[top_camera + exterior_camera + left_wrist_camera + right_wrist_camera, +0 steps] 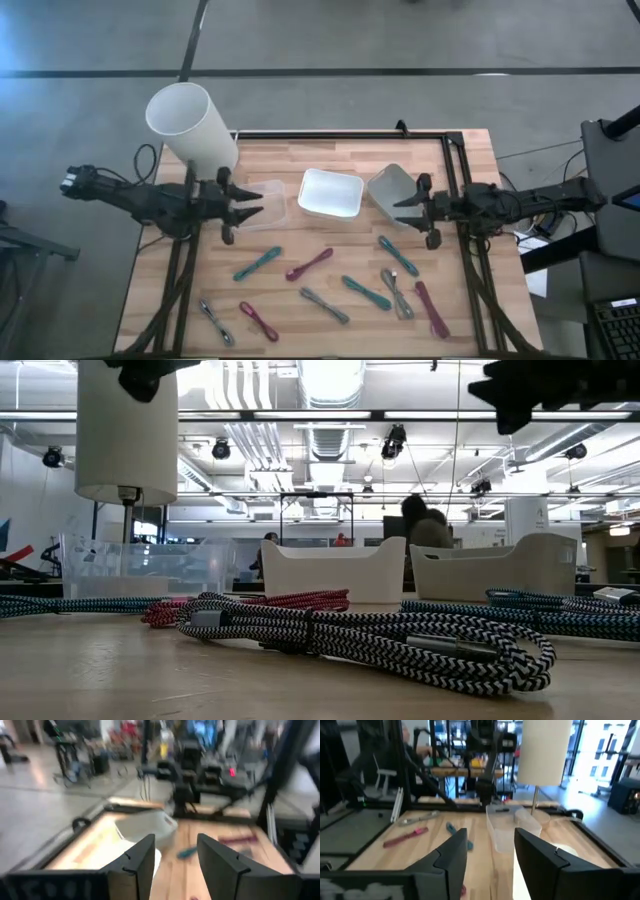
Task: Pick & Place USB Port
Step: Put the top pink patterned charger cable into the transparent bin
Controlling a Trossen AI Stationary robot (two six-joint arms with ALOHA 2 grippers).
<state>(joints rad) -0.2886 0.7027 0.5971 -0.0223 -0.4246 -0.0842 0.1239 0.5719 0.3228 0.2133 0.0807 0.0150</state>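
Note:
Several bundled braided USB cables lie flat on the near half of the wooden table: teal [257, 263], maroon [309, 264], grey [325, 305], and a black-and-white one [370, 640] closest to the low camera. Three bins stand in a row behind them: clear [265, 205], white [330, 193], and pale grey [390, 188]. My left gripper [245, 207] hovers open over the clear bin's left side, pointing right. My right gripper [405, 210] hovers open at the grey bin's near right edge, pointing left. Both are well above the table, their fingers spread in the wrist views [175, 855] [490, 855].
A tall white cylinder [192, 125] on a thin post stands at the table's far left corner, behind the left arm. A black frame [400, 133] runs along the far and right edges. More cables [432, 308] [215, 322] lie near the front edge.

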